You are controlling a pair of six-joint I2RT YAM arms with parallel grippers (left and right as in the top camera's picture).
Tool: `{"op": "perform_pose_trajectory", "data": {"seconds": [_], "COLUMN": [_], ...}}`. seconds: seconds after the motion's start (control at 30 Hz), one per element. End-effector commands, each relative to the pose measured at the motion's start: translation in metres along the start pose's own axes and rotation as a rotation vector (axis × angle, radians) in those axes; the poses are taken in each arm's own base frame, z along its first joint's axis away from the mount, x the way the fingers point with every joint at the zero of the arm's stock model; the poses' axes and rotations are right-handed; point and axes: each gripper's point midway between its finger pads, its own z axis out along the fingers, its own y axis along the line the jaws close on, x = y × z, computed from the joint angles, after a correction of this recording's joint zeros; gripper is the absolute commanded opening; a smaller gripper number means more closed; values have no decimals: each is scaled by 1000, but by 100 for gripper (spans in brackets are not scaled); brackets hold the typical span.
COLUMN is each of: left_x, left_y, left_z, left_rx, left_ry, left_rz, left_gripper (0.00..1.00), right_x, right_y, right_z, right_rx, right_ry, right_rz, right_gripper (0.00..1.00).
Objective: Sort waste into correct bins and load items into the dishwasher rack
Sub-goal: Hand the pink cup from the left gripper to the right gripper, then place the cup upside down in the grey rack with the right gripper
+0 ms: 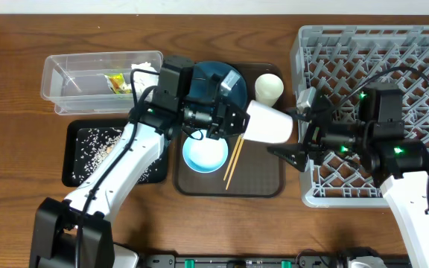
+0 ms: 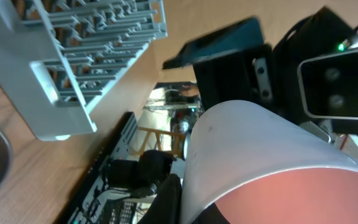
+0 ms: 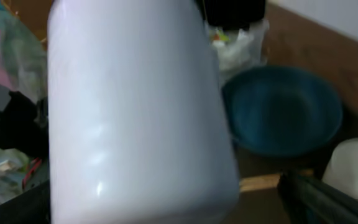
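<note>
My left gripper [image 1: 233, 119] is shut on the rim of the pink-inside cup [image 1: 269, 123] and holds it on its side above the brown tray. The left wrist view shows the cup [image 2: 260, 149] with one finger inside and one outside [image 2: 188, 205]. My right gripper [image 1: 298, 130] is open, its fingers on either side of the cup's base; the cup [image 3: 142, 112] fills the right wrist view. The white cup [image 1: 268, 88], dark blue plate [image 1: 226, 83], light blue bowl [image 1: 205, 155] and chopsticks [image 1: 233, 161] are on the brown tray. The dishwasher rack [image 1: 378, 52] stands at the right.
The clear tub [image 1: 73, 71] at the back left holds the wrapper [image 1: 118, 83] and tissue [image 1: 146, 71]. The black tray [image 1: 73, 167] in front of it holds rice [image 1: 99, 138]. The brown serving tray [image 1: 263, 179] lies between the bins and the rack.
</note>
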Motion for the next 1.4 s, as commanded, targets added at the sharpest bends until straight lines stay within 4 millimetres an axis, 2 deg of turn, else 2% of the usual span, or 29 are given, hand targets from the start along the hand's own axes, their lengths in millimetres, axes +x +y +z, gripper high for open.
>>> {"op": "perform_pose_trajectory", "data": {"seconds": [0.0,0.1,0.27,0.37,0.5,0.77,0.9,1.1,1.17,1.3,1.37], "left_x": [7,8,9,12,15,15,15,16,15,15,15], "left_y": [-8,-9,-10,-13,-20,-21,-21,-21,-21,-21,-21], "left_z": [4,5,5,5,4,4,4,4,4,4,4], "left_rx": [31,31,38,58,86,92,93,93,93,93,95], "left_ry": [41,46,53,73,96,101,101,102,102,100,97], "left_rz": [19,20,20,27,47,56,58,58,58,67,121], "left_gripper": [6,6,6,6,6,6,6,6,6,6,13], "right_x": [-21,-32,-38,-39,-38,-38,-38,-39,-39,-38,-36], "right_y": [26,43,56,57,56,56,56,56,56,53,51], "right_z": [0,-5,-10,-10,-10,-10,-10,-10,-10,-9,-8], "right_rx": [-146,-247,-326,-329,-324,-323,-323,-321,-321,-307,-292], "right_ry": [-87,-150,-202,-204,-205,-205,-206,-209,-209,-201,-189], "right_rz": [-58,-83,-146,-148,-164,-166,-172,-180,-180,-177,-170], "right_gripper": [99,99,99,97,81,82,80,63,62,52,48]}}
